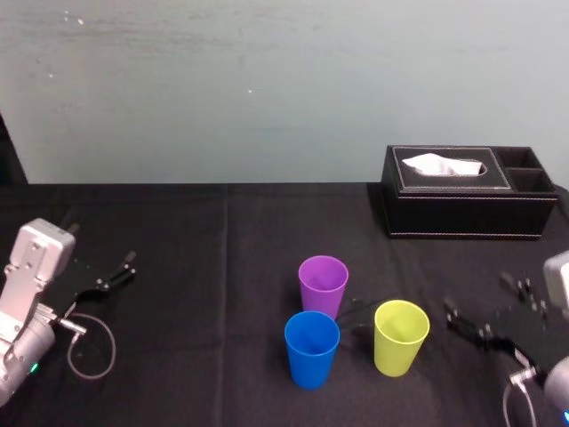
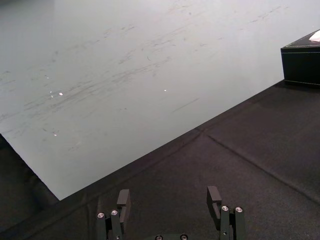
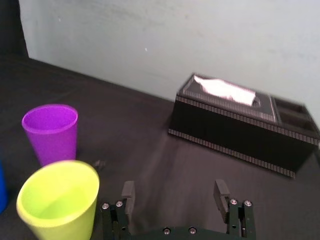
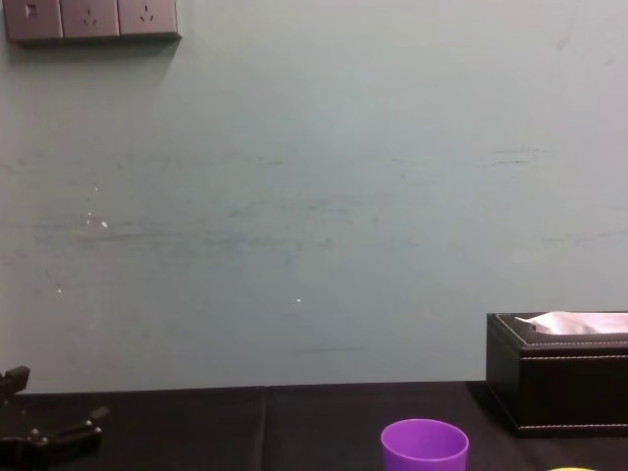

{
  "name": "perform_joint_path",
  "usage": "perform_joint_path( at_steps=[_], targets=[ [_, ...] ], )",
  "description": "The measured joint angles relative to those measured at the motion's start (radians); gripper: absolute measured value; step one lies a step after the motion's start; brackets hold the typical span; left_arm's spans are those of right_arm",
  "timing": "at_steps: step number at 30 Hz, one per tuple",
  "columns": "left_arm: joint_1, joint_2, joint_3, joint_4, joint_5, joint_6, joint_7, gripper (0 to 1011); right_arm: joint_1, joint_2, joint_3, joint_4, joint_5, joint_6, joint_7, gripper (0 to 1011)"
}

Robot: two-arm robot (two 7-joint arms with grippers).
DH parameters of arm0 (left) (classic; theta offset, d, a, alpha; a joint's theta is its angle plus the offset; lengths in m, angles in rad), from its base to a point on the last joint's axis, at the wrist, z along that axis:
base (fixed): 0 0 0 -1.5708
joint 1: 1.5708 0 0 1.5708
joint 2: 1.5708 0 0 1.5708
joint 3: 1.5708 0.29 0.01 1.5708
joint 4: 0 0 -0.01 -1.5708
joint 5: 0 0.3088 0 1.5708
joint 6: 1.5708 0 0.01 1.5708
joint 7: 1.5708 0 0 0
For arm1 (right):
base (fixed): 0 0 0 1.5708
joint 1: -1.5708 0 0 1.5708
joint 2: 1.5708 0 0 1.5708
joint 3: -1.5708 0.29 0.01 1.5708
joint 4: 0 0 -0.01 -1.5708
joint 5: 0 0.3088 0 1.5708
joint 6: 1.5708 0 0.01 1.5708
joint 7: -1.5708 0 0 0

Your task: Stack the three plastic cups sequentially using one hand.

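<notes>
Three cups stand upright and apart near the middle of the black table: a purple cup [image 1: 323, 285] farthest back, a blue cup [image 1: 311, 348] in front of it, and a yellow-green cup [image 1: 400, 337] to their right. My right gripper [image 1: 480, 299] hovers low to the right of the yellow-green cup, open and holding nothing. In the right wrist view the right gripper [image 3: 174, 190] has the yellow-green cup [image 3: 59, 205] and the purple cup [image 3: 50, 132] off to one side of its fingers. My left gripper [image 1: 124, 268] rests open at the table's left, far from the cups.
A black tissue box [image 1: 467, 194] with a white tissue stands at the back right, behind the right gripper. A loose cable loop [image 1: 89, 342] lies by the left arm. A pale wall runs along the table's far edge [image 1: 222, 184].
</notes>
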Motion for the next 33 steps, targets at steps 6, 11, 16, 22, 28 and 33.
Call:
perform_joint_path(
  at_steps=[6,11,16,22,28,33],
  targets=[
    [0.0,0.0,0.0,0.0,0.0,0.0,0.0,1000,-0.105,0.018,0.049,-0.085,0.048,0.06,-0.001,1003],
    [0.0,0.0,0.0,0.0,0.0,0.0,0.0,1000,-0.154,0.028,0.069,-0.134,0.073,0.112,0.011,1003],
    [0.0,0.0,0.0,0.0,0.0,0.0,0.0,1000,-0.181,0.044,0.07,-0.172,0.079,0.159,0.046,1003],
    [0.0,0.0,0.0,0.0,0.0,0.0,0.0,1000,-0.181,0.038,0.058,-0.187,0.096,0.205,0.095,1003],
    [0.0,0.0,0.0,0.0,0.0,0.0,0.0,1000,-0.155,0.012,0.044,-0.178,0.097,0.224,0.127,1003],
    [0.0,0.0,0.0,0.0,0.0,0.0,0.0,1000,-0.13,-0.013,0.031,-0.162,0.084,0.234,0.145,1003]
  ],
)
